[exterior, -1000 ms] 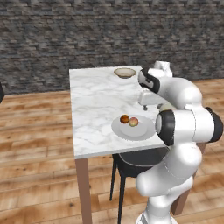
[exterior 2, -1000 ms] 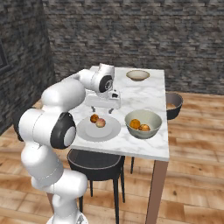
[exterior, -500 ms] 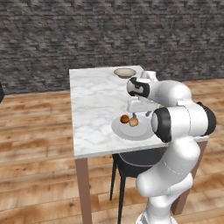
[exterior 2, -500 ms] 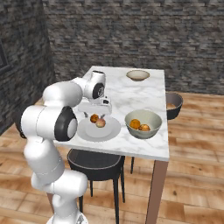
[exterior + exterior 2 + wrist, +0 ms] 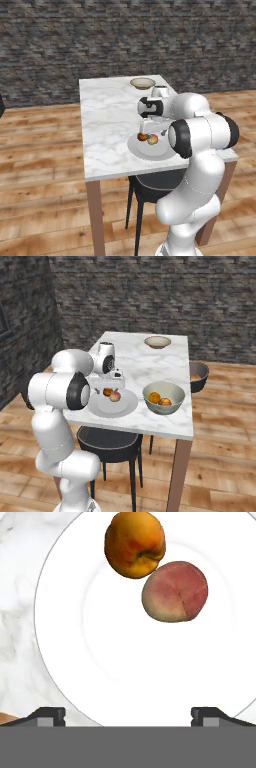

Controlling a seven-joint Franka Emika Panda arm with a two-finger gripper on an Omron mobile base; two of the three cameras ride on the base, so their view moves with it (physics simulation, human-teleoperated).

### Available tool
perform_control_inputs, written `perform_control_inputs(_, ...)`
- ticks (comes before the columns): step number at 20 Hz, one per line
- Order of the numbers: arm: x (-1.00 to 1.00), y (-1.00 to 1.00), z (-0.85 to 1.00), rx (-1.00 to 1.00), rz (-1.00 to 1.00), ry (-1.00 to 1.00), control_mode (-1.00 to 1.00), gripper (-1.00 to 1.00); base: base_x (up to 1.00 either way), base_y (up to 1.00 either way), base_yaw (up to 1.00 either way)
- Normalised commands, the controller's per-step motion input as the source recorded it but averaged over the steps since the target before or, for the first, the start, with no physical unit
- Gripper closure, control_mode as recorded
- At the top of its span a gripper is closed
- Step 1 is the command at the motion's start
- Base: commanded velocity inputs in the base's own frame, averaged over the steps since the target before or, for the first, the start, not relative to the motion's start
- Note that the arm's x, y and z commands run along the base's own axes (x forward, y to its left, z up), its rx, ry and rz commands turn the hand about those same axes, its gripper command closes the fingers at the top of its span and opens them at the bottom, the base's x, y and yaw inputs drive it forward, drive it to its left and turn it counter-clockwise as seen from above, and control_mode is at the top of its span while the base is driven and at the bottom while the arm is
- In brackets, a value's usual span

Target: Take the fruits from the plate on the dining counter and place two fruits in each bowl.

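Gripper (image 5: 128, 714) hovers over the plate (image 5: 125, 677), jaws spread, empty. Risk: an off-centre descent could nudge the peach (image 5: 174, 592) against the orange fruit (image 5: 135, 544), rolling both.

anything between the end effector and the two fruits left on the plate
Nothing visible. The open end effector hangs over the flat pale plate, with bare plate surface between its tips and the orange fruit and pale peach fruit.
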Motion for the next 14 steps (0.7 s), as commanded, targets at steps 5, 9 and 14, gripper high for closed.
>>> perform_control_inputs(5,0.26,-0.09,-0.15,-0.06,0.03,-0.04,-1.0,-1.0,0.0,0.0,0.0)
perform_control_inputs(9,0.19,-0.11,0.0,0.0,0.0,0.0,-1.0,-1.0,0.0,0.0,0.0)
perform_control_inputs(14,0.36,-0.04,-0.06,0.0,0.0,0.0,-1.0,-1.0,0.0,0.0,0.0)
